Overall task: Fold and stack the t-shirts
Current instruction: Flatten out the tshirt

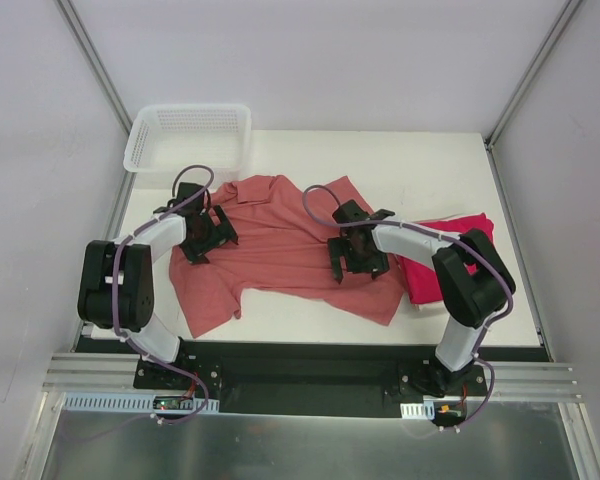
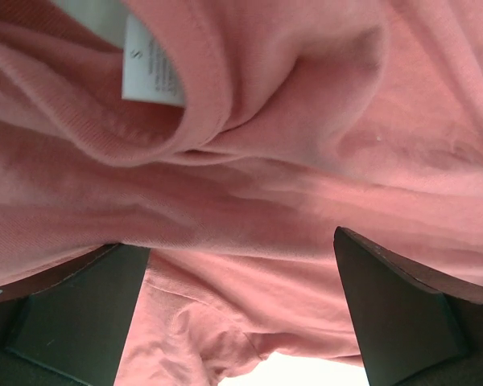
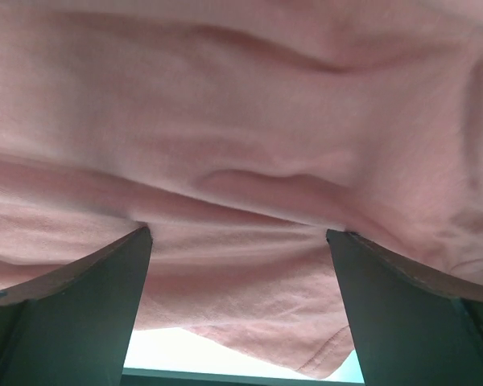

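The white table [image 1: 460, 160] carries everything. The pink t-shirt [image 1: 280, 245] sprawls across its middle, rumpled, one sleeve trailing toward the near left edge and its hem reaching the right side. We judge the fold has not really begun.

The main risk comes from that rumpling. With ridges and doubled layers under both tools, a pinch could take one layer only, or take two where one is wanted, and the fold would come out skewed. An uneven lift could also drag the whole shirt instead of turning part of it over.

The red t-shirt [image 1: 467, 228] lies at the right, partly under the right arm and touching the pink hem. Any pull on that side could tug it along or catch it in the fold. It is the thing most in the way. The white basket [image 1: 140, 150] sits at the far left corner, just beyond the pink shirt and apart from the work.

The left gripper [image 1: 202, 235] rests on the shirt near the collar, and the right gripper [image 1: 355, 255] on the shirt's right half. In both wrist views the jaws stand wide apart with cloth spanning the gap – neither grips anything yet. The size label [image 2: 149, 64] shows inside the collar [image 2: 201, 104], just ahead of the left gripper [image 2: 240, 241], so a closing pinch there could snag the thick collar band.
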`<state>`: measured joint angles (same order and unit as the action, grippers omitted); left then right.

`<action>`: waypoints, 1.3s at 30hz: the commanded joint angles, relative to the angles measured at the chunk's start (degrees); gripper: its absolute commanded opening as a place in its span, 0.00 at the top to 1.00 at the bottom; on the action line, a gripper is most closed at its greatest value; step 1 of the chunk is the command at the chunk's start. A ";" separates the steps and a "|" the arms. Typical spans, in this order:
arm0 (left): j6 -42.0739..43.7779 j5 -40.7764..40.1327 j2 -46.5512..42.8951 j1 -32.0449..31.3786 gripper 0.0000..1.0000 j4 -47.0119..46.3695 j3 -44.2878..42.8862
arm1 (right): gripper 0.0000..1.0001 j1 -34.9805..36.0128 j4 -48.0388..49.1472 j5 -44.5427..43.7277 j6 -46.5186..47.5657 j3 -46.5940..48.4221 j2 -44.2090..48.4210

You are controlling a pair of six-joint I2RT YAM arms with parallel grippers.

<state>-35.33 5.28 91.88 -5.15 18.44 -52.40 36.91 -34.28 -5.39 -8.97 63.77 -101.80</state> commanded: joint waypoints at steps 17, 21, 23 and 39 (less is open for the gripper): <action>-0.78 1.13 -29.63 -0.39 0.01 2.66 5.64 | 0.03 0.45 3.43 -2.17 3.26 -2.31 19.77; -4.47 1.32 -35.97 -0.48 0.01 5.19 9.58 | 0.03 0.62 4.92 -0.94 1.68 -8.21 26.11; -8.32 -1.40 -37.99 -0.48 0.01 9.94 11.44 | 0.03 0.80 5.01 0.11 0.28 -10.67 29.37; -30.14 -12.48 -54.97 -3.81 0.14 35.52 26.91 | 0.03 3.35 5.02 2.49 -3.24 -21.67 35.88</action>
<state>-58.02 -1.67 35.79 -7.75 48.01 -26.41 39.88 -30.02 -3.55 -11.11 41.85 -67.79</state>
